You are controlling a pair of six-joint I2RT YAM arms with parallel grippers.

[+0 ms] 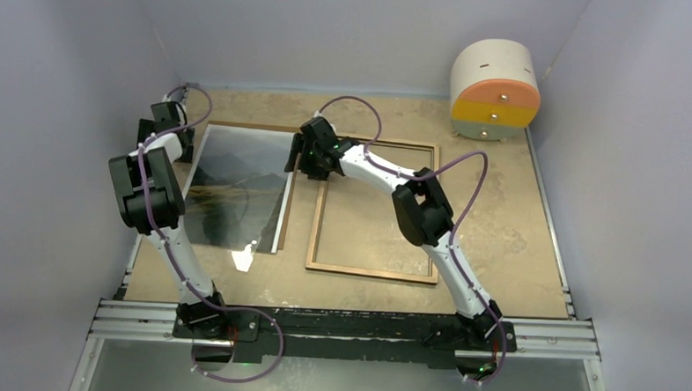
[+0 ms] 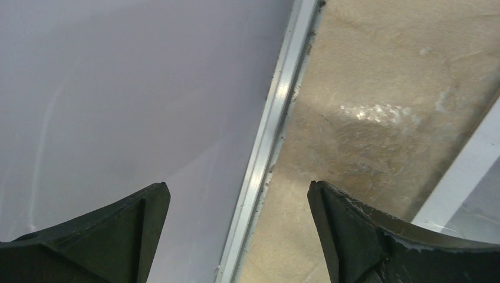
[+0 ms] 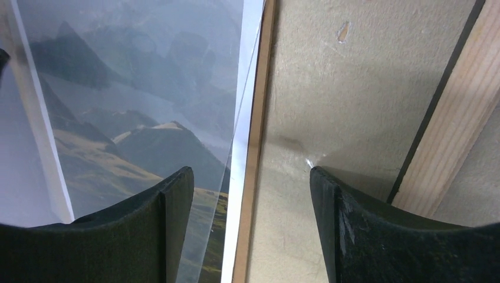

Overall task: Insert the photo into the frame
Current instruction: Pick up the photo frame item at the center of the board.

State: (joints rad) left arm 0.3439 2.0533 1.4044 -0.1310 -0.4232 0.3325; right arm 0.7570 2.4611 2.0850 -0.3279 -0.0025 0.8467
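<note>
The photo [image 1: 237, 186], a misty mountain print with a white border, lies face up on the left half of the table, on a brown backing board [image 1: 287, 206]. The frame [image 1: 370, 271] lies to its right, wood-brown back up and empty. My right gripper [image 1: 302, 163] is open above the photo's right edge; in the right wrist view [image 3: 250, 171] its jaws straddle the photo's [image 3: 135, 106] white border and the board edge [image 3: 256, 147], with the frame strip [image 3: 463, 112] at right. My left gripper [image 1: 176, 140] [image 2: 236, 186] is open and empty over the table's left rail [image 2: 268, 141].
A cream drum-shaped drawer unit [image 1: 495, 89] with orange and yellow fronts stands at the back right corner. Grey walls close in the left, back and right sides. A thin clear sheet edge seems to lie askew over the photo [image 3: 233, 147]. A metal rail [image 1: 346, 323] runs along the near edge.
</note>
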